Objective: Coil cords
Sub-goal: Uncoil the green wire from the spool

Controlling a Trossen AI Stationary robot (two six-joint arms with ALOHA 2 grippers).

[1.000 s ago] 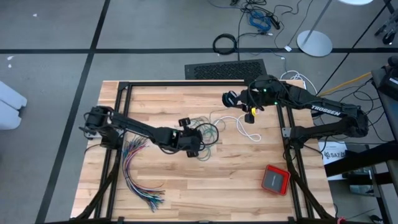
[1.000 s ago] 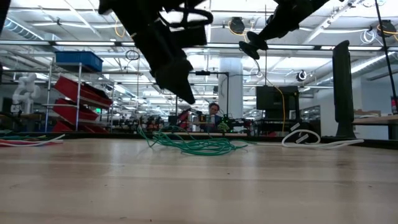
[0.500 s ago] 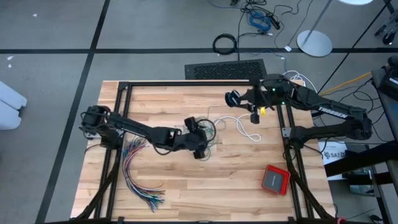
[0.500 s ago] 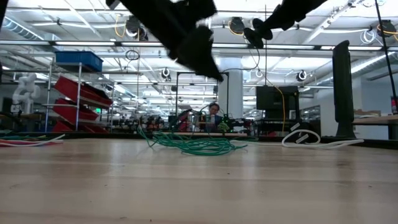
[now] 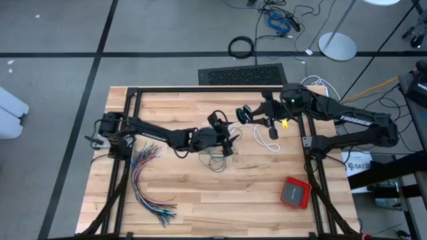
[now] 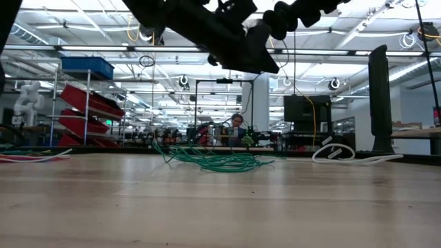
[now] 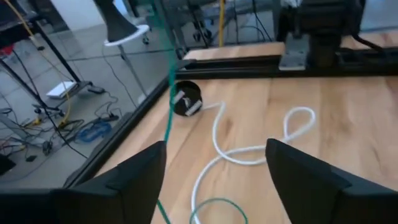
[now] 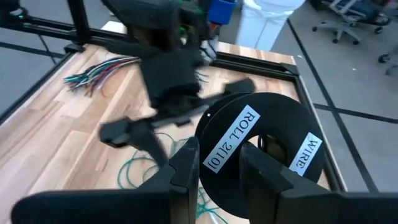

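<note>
1. Fanned coloured wires (image 5: 150, 180) lie at the tabletop's (image 5: 173, 207) left edge beside the left arm's base, well clear of the work and no part of the job.
2. The left gripper (image 5: 225, 132) hovers mid-table with its fingers (image 7: 134, 177) spread wide, holding nothing; a strand of the teal cord (image 5: 217, 160) runs up past one finger, apparently so it can be guided toward the reel.
3. Most of the teal cord lies in a loose tangle (image 6: 220, 162) on the wood just below that gripper, not yet coiled.
4. A white cord end (image 5: 263, 139) curls on the wood between the two arms, untouched.
5. The right gripper (image 5: 257, 112) holds a black reel (image 8: 261, 146) labelled "ROLL" and "WIRE" above the tabletop just right of the middle, its fingers (image 8: 186, 168) closed on the rim, likely to present it as the form for winding.
6. A red box (image 5: 295, 192) sits near the front right corner, out of the way.
</note>
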